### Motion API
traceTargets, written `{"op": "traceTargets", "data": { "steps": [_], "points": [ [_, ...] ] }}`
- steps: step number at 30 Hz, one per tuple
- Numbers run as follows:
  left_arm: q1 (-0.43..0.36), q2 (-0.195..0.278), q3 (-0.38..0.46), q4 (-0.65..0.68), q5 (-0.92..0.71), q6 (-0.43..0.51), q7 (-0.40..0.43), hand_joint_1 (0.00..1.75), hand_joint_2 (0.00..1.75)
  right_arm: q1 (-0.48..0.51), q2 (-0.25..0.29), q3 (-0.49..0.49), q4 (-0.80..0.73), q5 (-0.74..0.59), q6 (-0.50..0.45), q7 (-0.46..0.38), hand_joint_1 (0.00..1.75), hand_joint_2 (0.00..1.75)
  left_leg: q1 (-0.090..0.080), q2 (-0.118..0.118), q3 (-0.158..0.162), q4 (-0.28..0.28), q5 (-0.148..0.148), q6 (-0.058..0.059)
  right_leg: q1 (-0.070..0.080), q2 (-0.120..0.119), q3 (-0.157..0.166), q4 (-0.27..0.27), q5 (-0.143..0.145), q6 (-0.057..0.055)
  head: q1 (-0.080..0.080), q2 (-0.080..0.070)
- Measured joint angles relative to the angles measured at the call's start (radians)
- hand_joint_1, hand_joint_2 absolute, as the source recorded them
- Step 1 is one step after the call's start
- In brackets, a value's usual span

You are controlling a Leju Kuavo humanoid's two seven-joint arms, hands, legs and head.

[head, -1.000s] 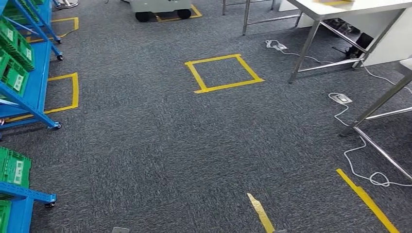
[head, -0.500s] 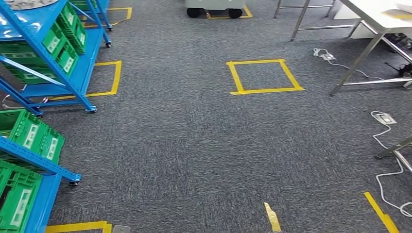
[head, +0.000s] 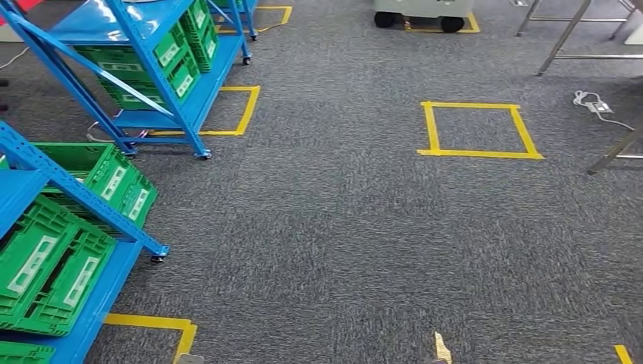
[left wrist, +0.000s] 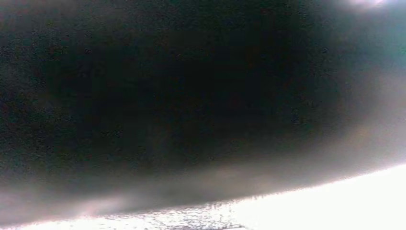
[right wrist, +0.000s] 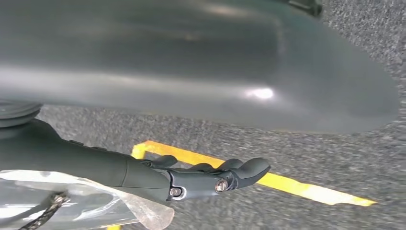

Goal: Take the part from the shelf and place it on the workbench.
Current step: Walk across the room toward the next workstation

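robot on grey carpet near the blue shelf (head: 152, 68) of green crates (head: 53, 265), seemingly approaching to fetch. right hand (right wrist: 201, 177) fingers loosely curled, empty; left hand's state cannot be told. part not identifiable.

We look down from the head onto carpet (head: 341, 227); the right wrist view skims it, sharing yellow tape (right wrist: 268, 179).

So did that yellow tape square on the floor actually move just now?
No. The yellow tape square keeps its place beside the blue shelf; the whole view shifted, so the camera turned.
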Motion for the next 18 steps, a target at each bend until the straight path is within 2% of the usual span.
{"op": "traceTargets", "data": {
  "steps": [1,2,3,4,5,6,7,8,9,10,11,12,13,14,15,16,17,18],
  "points": [
    [-0.002,0.0,0.0,0.0,-0.002,0.006,0.0,0.0,0.0,-0.001,0.0,0.0,0.0,0.001,-0.001,0.0,0.0,0.0,-0.004,0.023,0.025,-0.047,0.012,0.007,0.003,-0.01,0.001,0.001,-0.005,0.006,0.001,0.0],
    [-0.004,-0.001,0.0,0.0,-0.004,0.013,0.001,0.0,0.0,-0.001,0.0,0.0,0.0,0.003,-0.001,0.0,0.0,0.0,-0.009,0.038,0.036,-0.072,0.012,0.014,0.007,-0.021,0.001,0.0,-0.009,0.011,0.001,0.0],
    [-0.005,-0.001,0.0,0.0,-0.006,0.019,0.001,0.0,0.0,-0.002,0.0,-0.001,0.0,0.005,-0.002,0.0,0.0,0.0,-0.012,0.038,0.037,-0.077,0.007,0.021,0.009,-0.032,0.003,-0.001,-0.013,0.016,0.002,0.0],
    [-0.004,-0.001,0.0,0.0,-0.008,0.023,0.002,0.0,0.0,-0.003,0.0,-0.001,0.0,0.006,-0.003,-0.001,0.0,0.0,-0.012,0.024,0.036,-0.078,0.007,0.028,0.009,-0.044,0.011,-0.003,-0.015,0.021,0.002,0.0],
    [-0.002,-0.002,0.001,0.0,-0.009,0.026,0.002,0.0,0.0,-0.005,0.0,-0.002,0.0,0.008,-0.004,-0.001,0.0,0.0,-0.011,0.012,0.037,-0.081,0.009,0.034,0.008,-0.043,0.015,-0.001,-0.021,0.025,0.003,0.0],
    [-0.001,-0.002,0.001,0.0,-0.01,0.028,0.002,0.0,0.0,-0.007,0.0,-0.002,0.0,0.01,-0.004,-0.002,0.0,0.0,-0.009,0.0,0.037,-0.085,0.012,0.04,0.006,-0.025,0.012,0.015,-0.036,0.028,0.005,0.0],
    [-0.001,-0.003,0.001,0.0,-0.01,0.028,0.003,0.0,0.0,-0.007,0.0,-0.002,0.0,0.011,-0.005,-0.002,0.0,0.0,-0.006,-0.013,0.039,-0.088,0.015,0.047,0.005,0.002,-0.003,0.052,-0.059,0.032,0.008,0.0],
    [-0.002,-0.004,0.002,0.0,-0.011,0.029,0.003,0.0,0.0,-0.007,0.0,-0.002,0.0,0.011,-0.005,-0.003,0.0,0.0,-0.004,-0.025,0.039,-0.089,0.016,0.051,0.003,0.037,-0.032,0.112,-0.091,0.034,0.012,0.0],
    [-0.003,-0.005,0.002,0.0,-0.011,0.029,0.003,0.0,0.0,-0.005,0.0,-0.002,0.0,0.012,-0.005,-0.003,0.0,0.0,-0.003,-0.039,0.038,-0.089,0.016,0.054,0.002,0.061,-0.07,0.188,-0.123,0.035,0.014,0.0],
    [-0.004,-0.005,0.002,0.0,-0.011,0.029,0.003,0.0,0.0,-0.003,0.0,-0.003,0.0,0.012,-0.005,-0.003,0.0,0.0,-0.004,-0.053,0.038,-0.089,0.016,0.055,0.001,0.072,-0.108,0.257,-0.145,0.036,0.015,0.0],
    [-0.003,-0.006,0.002,0.0,-0.011,0.03,0.003,0.0,0.0,-0.002,0.0,-0.003,0.0,0.012,-0.005,-0.003,0.0,0.0,-0.004,-0.068,0.038,-0.089,0.016,0.056,0.001,0.077,-0.137,0.3,-0.149,0.036,0.015,0.0],
    [-0.003,-0.006,0.002,0.0,-0.011,0.03,0.003,0.0,0.0,-0.001,0.0,-0.003,0.0,0.012,-0.005,-0.003,0.0,0.0,-0.004,-0.083,0.039,-0.088,0.016,0.055,0.0,0.079,-0.148,0.303,-0.131,0.035,0.016,0.0],
    [-0.003,-0.006,0.002,0.0,-0.011,0.03,0.003,0.0,0.0,-0.001,0.0,-0.003,0.0,0.012,-0.005,-0.003,0.0,0.0,-0.004,-0.098,0.041,-0.088,0.016,0.055,-0.001,0.082,-0.139,0.263,-0.093,0.035,0.016,0.0],
    [-0.003,-0.007,0.002,0.0,-0.011,0.031,0.003,0.0,0.0,-0.002,0.0,-0.003,0.0,0.012,-0.005,-0.003,0.0,0.0,-0.003,-0.112,0.043,-0.088,0.015,0.053,-0.003,0.092,-0.115,0.194,-0.047,0.034,0.016,0.0],
    [-0.003,-0.007,0.002,0.0,-0.012,0.032,0.003,0.0,0.0,-0.002,0.0,-0.003,0.0,0.013,-0.005,-0.003,0.0,0.0,-0.004,-0.125,0.044,-0.086,0.014,0.05,-0.006,0.115,-0.089,0.124,-0.011,0.033,0.016,0.0],
    [-0.004,-0.008,0.002,0.0,-0.012,0.033,0.003,0.0,0.0,-0.003,0.0,-0.004,0.0,0.013,-0.005,-0.003,0.0,0.0,-0.005,-0.138,0.042,-0.084,0.013,0.046,-0.008,0.135,-0.065,0.068,0.01,0.031,0.016,0.0],
    [-0.004,-0.008,0.002,0.0,-0.012,0.034,0.004,0.0,0.0,-0.003,0.0,-0.004,0.0,0.013,-0.005,-0.002,0.0,0.0,-0.004,-0.149,0.038,-0.082,0.014,0.039,-0.009,0.152,-0.05,0.035,0.018,0.029,0.016,0.0],
    [-0.004,-0.008,0.002,0.0,-0.012,0.034,0.004,0.0,0.0,-0.003,0.0,-0.005,0.0,0.013,-0.005,-0.001,0.0,0.0,-0.003,-0.16,0.034,-0.081,0.016,0.032,-0.009,0.158,-0.044,0.025,0.015,0.025,0.016,0.0]
  ]
}}
